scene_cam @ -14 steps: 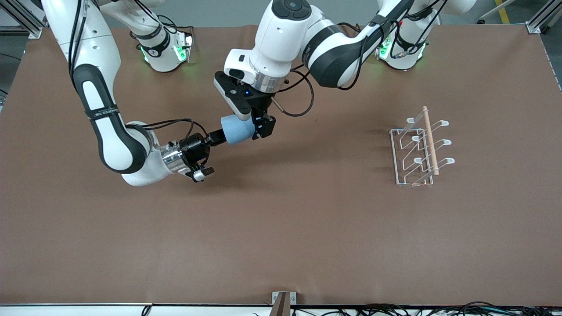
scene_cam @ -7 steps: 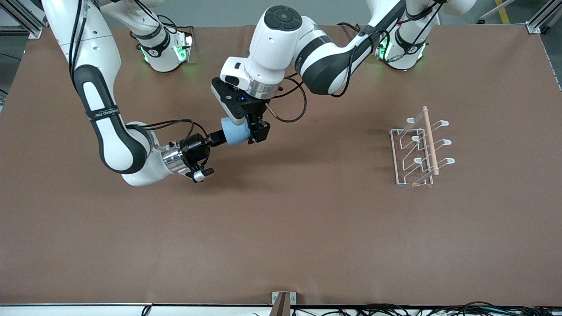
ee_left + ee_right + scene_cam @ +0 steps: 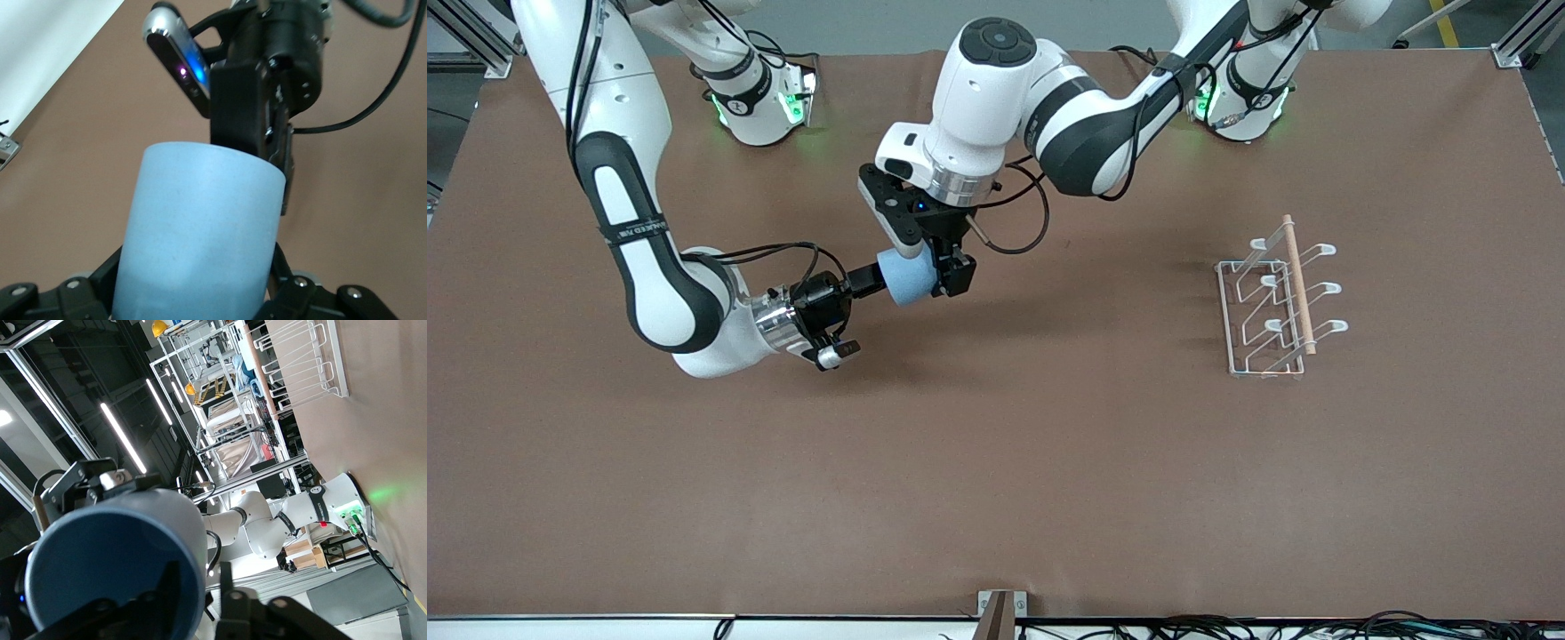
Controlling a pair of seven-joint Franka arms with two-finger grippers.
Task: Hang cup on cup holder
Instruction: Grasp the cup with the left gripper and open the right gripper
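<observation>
From the front, my right gripper is opening and my left gripper (image 3: 935, 264) clamps the cup (image 3: 908, 276) above the table (image 3: 996, 462), its axis level; the cup holder (image 3: 1276, 298) stands well apart toward my left arm's end. Half a second ago the cup sat slightly higher.

My left wrist view shows the cup (image 3: 200, 233) between closed fingers.

My right wrist view looks into the cup's mouth (image 3: 113, 577), one finger inside.

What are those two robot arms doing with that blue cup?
They are passing it in mid-air. The light-blue cup is held up over the brown table, with the left gripper closed on it and the right gripper opening. The white wire cup holder stands toward the left arm's end, with nothing hung on it yet.
</observation>
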